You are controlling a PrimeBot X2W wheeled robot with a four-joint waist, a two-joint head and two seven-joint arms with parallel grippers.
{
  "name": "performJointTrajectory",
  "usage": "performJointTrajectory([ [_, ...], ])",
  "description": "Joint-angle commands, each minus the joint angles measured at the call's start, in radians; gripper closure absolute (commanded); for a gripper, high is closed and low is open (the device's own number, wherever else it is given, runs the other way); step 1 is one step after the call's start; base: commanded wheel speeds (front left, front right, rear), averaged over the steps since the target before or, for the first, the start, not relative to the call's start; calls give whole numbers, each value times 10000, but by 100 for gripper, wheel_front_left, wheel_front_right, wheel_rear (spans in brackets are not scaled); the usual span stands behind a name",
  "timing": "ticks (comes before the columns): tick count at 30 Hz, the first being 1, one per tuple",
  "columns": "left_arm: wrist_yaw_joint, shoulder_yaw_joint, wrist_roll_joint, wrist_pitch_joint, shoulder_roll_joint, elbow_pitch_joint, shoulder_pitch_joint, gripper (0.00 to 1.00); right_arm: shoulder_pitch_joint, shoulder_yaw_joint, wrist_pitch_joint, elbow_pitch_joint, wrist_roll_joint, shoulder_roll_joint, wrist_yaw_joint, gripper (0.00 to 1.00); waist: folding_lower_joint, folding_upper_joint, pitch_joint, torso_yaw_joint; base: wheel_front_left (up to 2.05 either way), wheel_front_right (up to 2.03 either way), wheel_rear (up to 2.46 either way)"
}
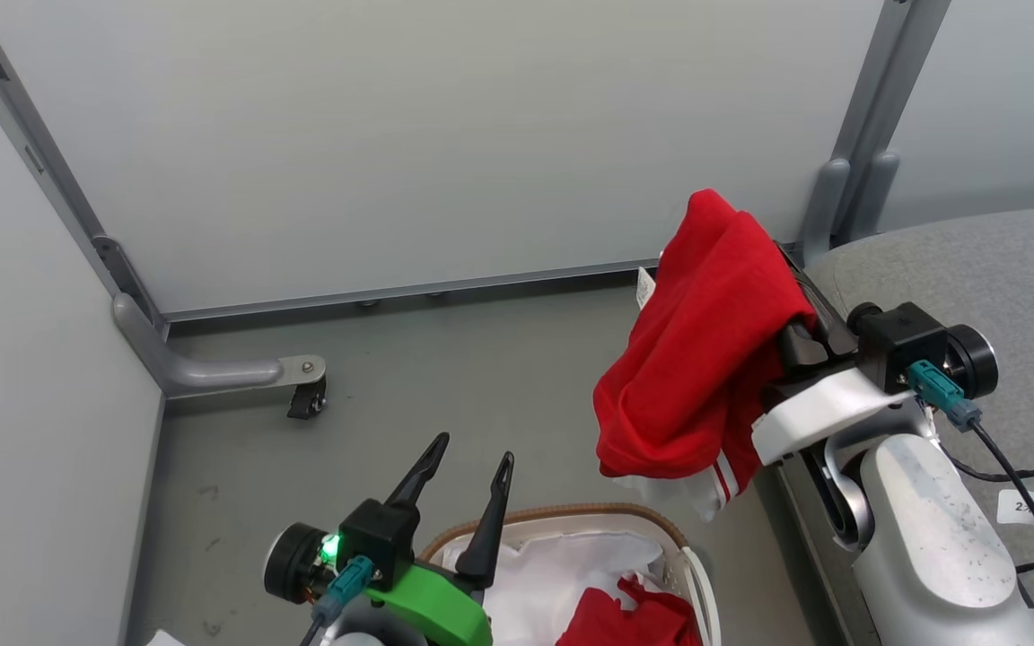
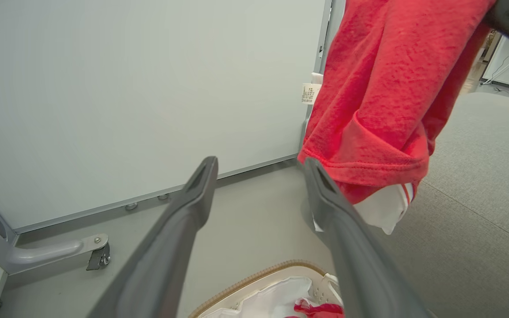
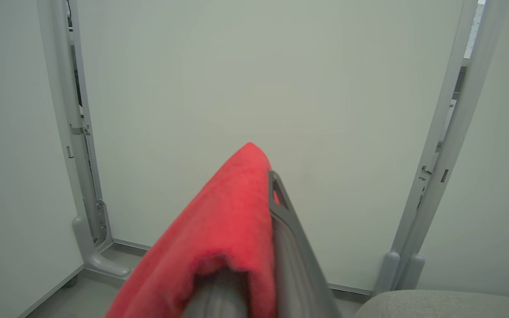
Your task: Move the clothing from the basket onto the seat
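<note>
Grey woven sofa seat [image 1: 1020,269] lay right, with the right arm [image 1: 930,529] raised along its edge. Oval white perforated plastic basket [image 1: 562,513] sat lower, more red cloth [image 1: 625,619] inside. Bright red T-shirt-like clothing [image 1: 705,359] hung clamped in right gripper [image 3: 271,176], short of seat; left gripper [image 1: 473,449] hovered over basket, fingers spread, empty.

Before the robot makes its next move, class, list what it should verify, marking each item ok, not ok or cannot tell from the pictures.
1. Right gripper shut on the red garment: ok.
2. How firmly its fingers pinch the fabric: cannot tell, the cloth hides the contact.
3. Garment hangs clear of the laundry basket: ok.
4. Garment over the sofa seat: not ok, it hangs beside the seat's edge, above the floor.
5. Left gripper open and empty: ok.
6. Basket emptied: not ok, a second red garment lies on its white liner.
</note>
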Motion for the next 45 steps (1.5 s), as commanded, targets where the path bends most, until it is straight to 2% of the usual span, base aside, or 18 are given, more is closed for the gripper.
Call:
performJointTrajectory([
  [1, -65, 147, 109, -4, -35, -31, 204, 0, 137, 20, -25, -24, 55, -35, -10, 100, 0, -1, -1, -52, 0, 0, 0],
  [7, -279, 486, 549, -5, -253, -274, 464, 0, 235, 74, -25, 26, 29, -40, -10, 100, 0, -1, 137, -830, 0, 0, 0],
  [22, -495, 635, 848, -3, -401, -487, 286, 0, 395, -609, -25, -30, -543, -32, -10, 100, 0, -1, 939, -3939, 0, 0, 0],
  [27, -529, 462, 830, -5, -398, -505, 87, 0, 371, -824, -25, -107, -568, -29, -10, 100, 0, -1, 1220, -4502, 0, 0, 0],
  [36, -621, 103, 1023, -5, -396, -443, -205, 0, 305, -1328, -25, -194, -648, -29, -10, 100, 0, -1, 1625, -4399, 0, 0, 0],
  [45, -703, 4, 1415, -5, -392, -628, -785, 0, -1362, -3062, -25, -558, -1745, -35, -10, 100, 0, -1, 2923, -3674, 0, 0, 0],
])
